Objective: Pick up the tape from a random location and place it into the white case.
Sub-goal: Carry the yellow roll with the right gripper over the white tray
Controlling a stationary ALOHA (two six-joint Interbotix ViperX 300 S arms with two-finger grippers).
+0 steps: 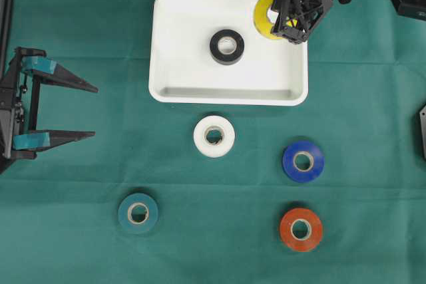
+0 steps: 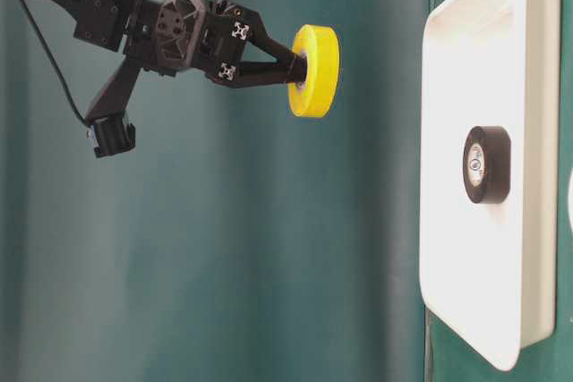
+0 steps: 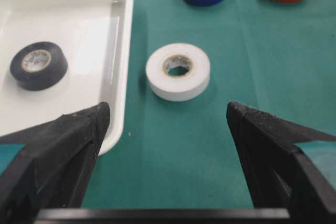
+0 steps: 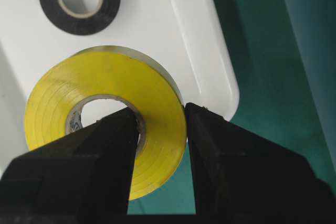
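The right claw [image 1: 285,23] pinches the yellow tape [image 1: 266,14] through its wall, above the white case [image 1: 166,44]'s upper-right corner, positioned to drop; the left claw [image 1: 66,110] waits spread.

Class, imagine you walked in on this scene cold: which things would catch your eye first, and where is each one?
First, the yellow tape, pinched through its hole by the right hand and held in the air over the far right corner of the white case. Next, the black tape lying flat in the middle of the case. Then the left hand, wide open at the left edge of the green cloth.
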